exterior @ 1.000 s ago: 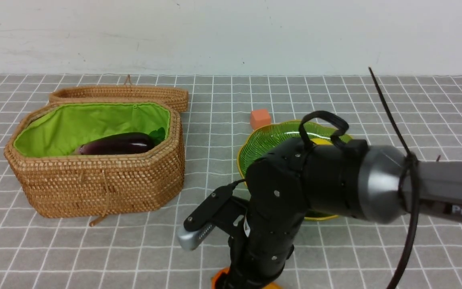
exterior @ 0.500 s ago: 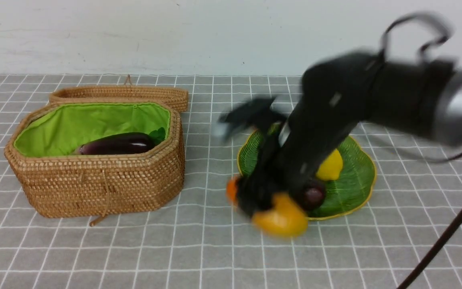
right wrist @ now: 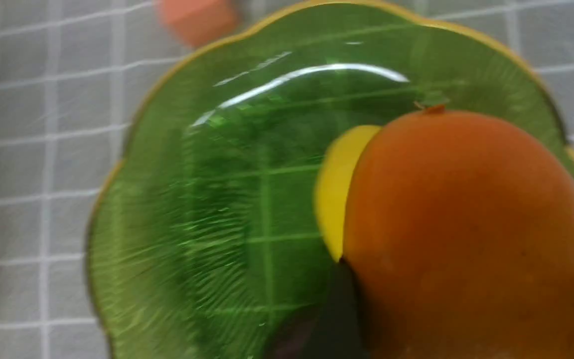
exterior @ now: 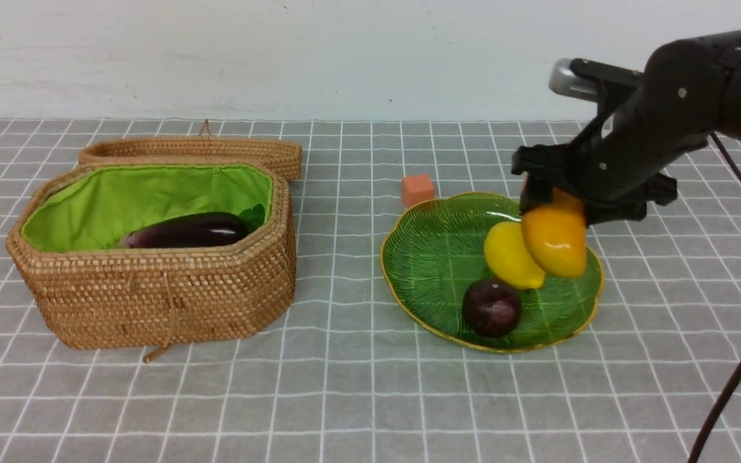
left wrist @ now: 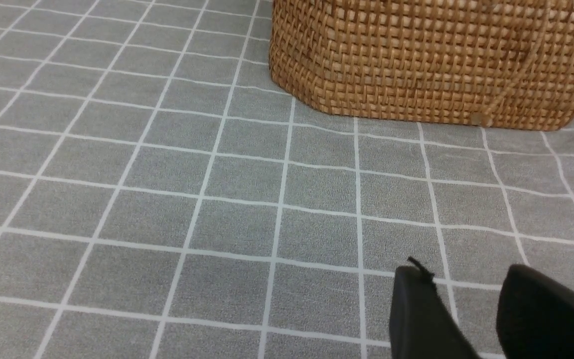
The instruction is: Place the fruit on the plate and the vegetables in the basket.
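While the right gripper (exterior: 554, 215) holds the mango (exterior: 555, 239) in its jaws above the plate (exterior: 435, 257), a lemon (exterior: 509, 257) lies just below them, a plum (exterior: 491, 307) nearer. Left gripper (left wrist: 471, 319): jaws narrowly apart, empty, near the basket (left wrist: 431, 60)

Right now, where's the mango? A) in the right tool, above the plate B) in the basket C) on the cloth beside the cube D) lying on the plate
A: the mango hangs in the right tool over the plate, beside the lemon already lying there.
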Available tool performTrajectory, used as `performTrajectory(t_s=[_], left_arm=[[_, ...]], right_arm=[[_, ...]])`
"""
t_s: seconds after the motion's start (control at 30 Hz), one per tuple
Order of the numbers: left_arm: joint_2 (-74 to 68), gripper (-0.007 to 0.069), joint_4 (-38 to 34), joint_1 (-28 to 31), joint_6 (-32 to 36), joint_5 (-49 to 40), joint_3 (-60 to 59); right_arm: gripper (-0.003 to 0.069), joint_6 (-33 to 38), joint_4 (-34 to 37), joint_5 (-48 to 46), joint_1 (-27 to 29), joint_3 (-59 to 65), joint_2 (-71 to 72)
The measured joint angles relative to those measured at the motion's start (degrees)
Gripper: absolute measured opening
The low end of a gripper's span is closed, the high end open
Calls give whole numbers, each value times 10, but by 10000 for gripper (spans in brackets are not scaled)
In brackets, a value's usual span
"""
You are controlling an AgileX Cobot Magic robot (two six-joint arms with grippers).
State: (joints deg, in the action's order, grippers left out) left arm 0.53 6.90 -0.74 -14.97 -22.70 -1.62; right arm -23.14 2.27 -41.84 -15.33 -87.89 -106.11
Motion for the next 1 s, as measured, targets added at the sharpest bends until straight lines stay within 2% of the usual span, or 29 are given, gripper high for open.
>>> performTrajectory(t_s=[0.17,0.33,0.47,0.63,0.7,0.77,0.83,1.0], left_arm=[[0,237,0,0,0,0,0],[0,237,0,0,0,0,0],[0,237,0,0,0,0,0],[0,238,0,0,0,0,0],[0,238,0,0,0,0,0],[0,238,0,0,0,0,0],[0,238,0,0,0,0,0],[0,238,0,0,0,0,0]], right_arm=[[674,-5,-2,-11,0,0,-2],[651,-7,-18,-37,0,0,19],[556,-8,-33,-88,-1,8,81],[306,-8,-58,-117,-17,84,225],[237,-6,-62,-120,-20,103,259],[96,0,-62,-144,-24,147,321],[17,2,-62,-170,-24,167,365],[-17,3,-62,-237,-24,180,428]])
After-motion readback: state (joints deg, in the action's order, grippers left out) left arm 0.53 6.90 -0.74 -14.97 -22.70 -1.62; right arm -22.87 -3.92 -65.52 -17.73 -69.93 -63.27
